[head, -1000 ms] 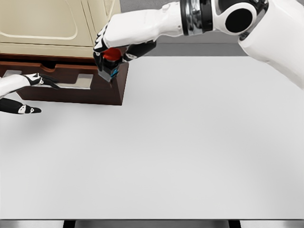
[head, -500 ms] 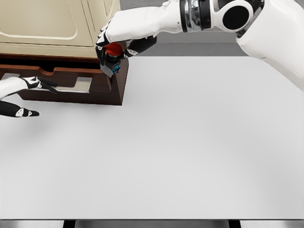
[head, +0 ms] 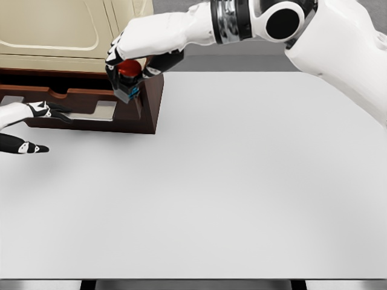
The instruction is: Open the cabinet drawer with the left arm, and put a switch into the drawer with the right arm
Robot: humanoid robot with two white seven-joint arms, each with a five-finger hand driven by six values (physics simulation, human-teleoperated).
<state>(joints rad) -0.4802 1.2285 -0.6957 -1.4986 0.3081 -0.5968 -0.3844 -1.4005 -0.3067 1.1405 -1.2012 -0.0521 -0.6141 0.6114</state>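
One small rigid switch [head: 128,81], probably light, is pinched at its body by the right hand [head: 134,51] above the drawer [head: 91,112]; left hand [head: 27,115] grips the drawer front.

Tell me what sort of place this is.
Probably a simulated tabletop workspace rather than a real room: a plain white table, a cream cabinet with its brown drawer pulled open, and flat rendered surfaces. The right hand holds a red-buttoned switch over the drawer.

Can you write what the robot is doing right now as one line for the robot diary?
drawer: open | left hand: at drawer handle | right hand: holding switch above drawer | switch: not yet placed
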